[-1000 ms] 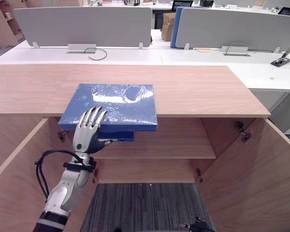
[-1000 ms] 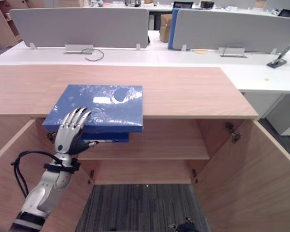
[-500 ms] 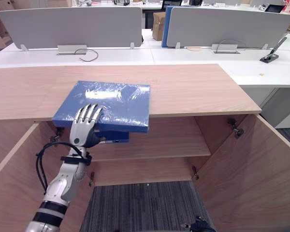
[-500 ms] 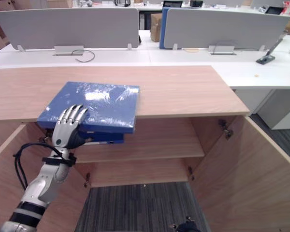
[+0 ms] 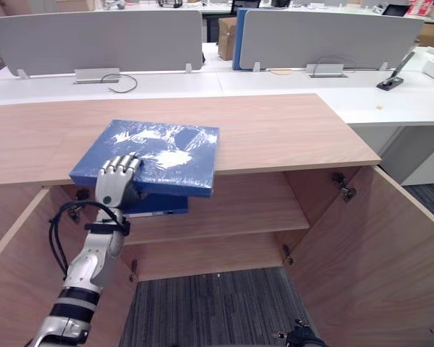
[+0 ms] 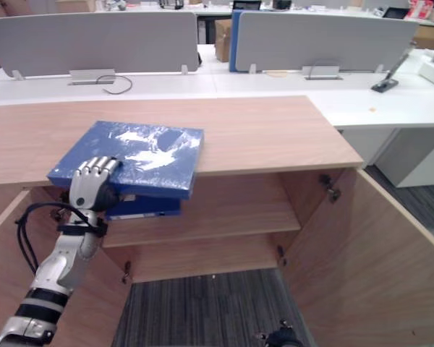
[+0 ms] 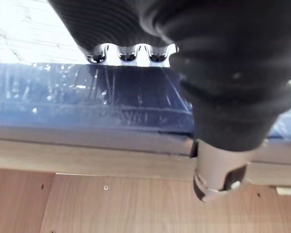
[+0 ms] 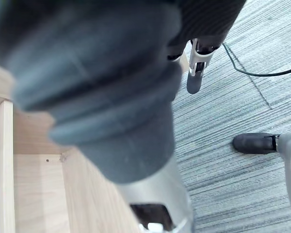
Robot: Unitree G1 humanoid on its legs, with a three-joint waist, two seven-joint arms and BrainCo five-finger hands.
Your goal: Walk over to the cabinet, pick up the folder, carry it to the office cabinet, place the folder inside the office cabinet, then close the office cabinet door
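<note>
Because the blue folder point(image 5: 166, 148) is wrapped in glossy, crinkled plastic film, it will likely feel slick under the fingers, though the body looks stiff, flat and thick enough to have some weight. It lies on the wooden surface point(image 5: 289, 134) of the cabinet, its near edge jutting out over the front lip above the open shelf point(image 5: 239, 210). That overhanging edge looks like the best place to take hold, with fingers on top and thumb beneath, close to the middle so the board does not swing down. The left robot hand point(image 5: 114, 184) is at the folder's near left corner, its fingers point(image 5: 119, 165) curled down onto the top face by the edge. In the left wrist view the thumb point(image 7: 213, 177) sits below the folder's edge, so the hand appears clamped on the folder. The right robot hand point(image 8: 111, 97) hangs low over the carpet point(image 8: 223, 170); it is open.
</note>
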